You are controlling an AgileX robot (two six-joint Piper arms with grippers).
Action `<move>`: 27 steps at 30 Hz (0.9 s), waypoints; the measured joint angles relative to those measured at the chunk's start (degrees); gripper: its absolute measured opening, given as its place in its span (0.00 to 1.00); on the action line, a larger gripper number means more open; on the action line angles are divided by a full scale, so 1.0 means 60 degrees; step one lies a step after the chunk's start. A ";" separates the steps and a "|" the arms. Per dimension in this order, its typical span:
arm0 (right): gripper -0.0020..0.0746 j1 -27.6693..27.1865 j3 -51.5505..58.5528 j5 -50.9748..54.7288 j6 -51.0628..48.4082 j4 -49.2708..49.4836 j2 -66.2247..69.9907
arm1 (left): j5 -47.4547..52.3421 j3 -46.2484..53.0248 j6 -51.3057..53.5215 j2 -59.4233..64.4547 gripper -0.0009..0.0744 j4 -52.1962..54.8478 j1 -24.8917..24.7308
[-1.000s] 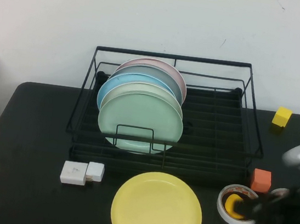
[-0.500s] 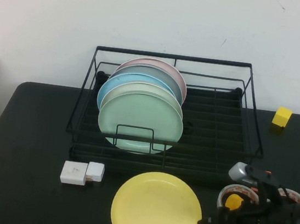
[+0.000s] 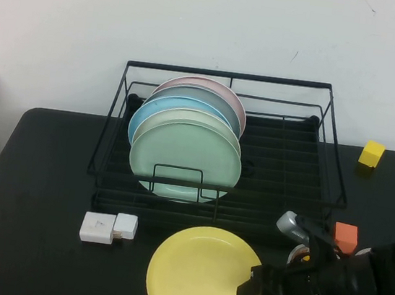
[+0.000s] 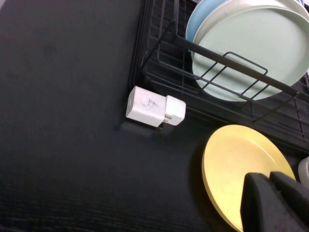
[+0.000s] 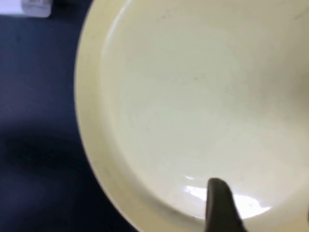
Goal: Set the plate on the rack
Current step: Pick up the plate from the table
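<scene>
The yellow plate (image 3: 199,271) lies flat on the black table in front of the black wire rack (image 3: 330,136). It also shows in the left wrist view (image 4: 239,162), and it fills the right wrist view (image 5: 193,96). My right gripper (image 3: 251,291) is low over the plate's right rim, open and holding nothing. One of its fingers (image 5: 219,205) shows above the plate's inner surface. My left gripper (image 4: 271,181) is shut and empty, hovering high, well left of the plate. It just shows in the high view's bottom left corner.
Pale green (image 3: 185,159), light blue (image 3: 143,115) and pink (image 3: 226,93) plates stand in the rack's left half. A white adapter (image 3: 107,227) lies left of the yellow plate. An orange cube (image 3: 346,236) and a yellow cube (image 3: 371,153) sit at the right. My right arm mostly hides a tape roll (image 3: 298,257).
My right arm has swung in from the right edge and moved left over the tape roll. Its gripper now reaches the yellow plate's right rim. The plate has not moved.
</scene>
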 joint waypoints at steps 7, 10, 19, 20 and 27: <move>0.49 0.0000 -0.0079 -0.0262 0.0588 0.0006 0.0185 | 0.0000 0.0000 0.0000 0.0000 0.01 0.0000 0.0000; 0.49 0.0000 -0.0079 -0.0120 0.0683 0.0006 0.0185 | 0.0000 0.0000 0.0000 0.0000 0.01 0.0000 0.0000; 0.49 -0.0181 -0.0079 0.0322 0.1240 -0.1166 -0.0420 | 0.0000 0.0000 0.0000 0.0000 0.01 0.0000 0.0000; 0.49 -0.0279 -0.0079 0.0351 0.1413 -0.1470 -0.0566 | 0.0000 0.0000 0.0000 0.0000 0.01 0.0000 0.0000; 0.49 -0.0735 -0.0079 -0.0205 0.2746 -0.4080 -0.1216 | 0.0000 0.0000 0.0000 0.0000 0.01 -0.0032 0.0000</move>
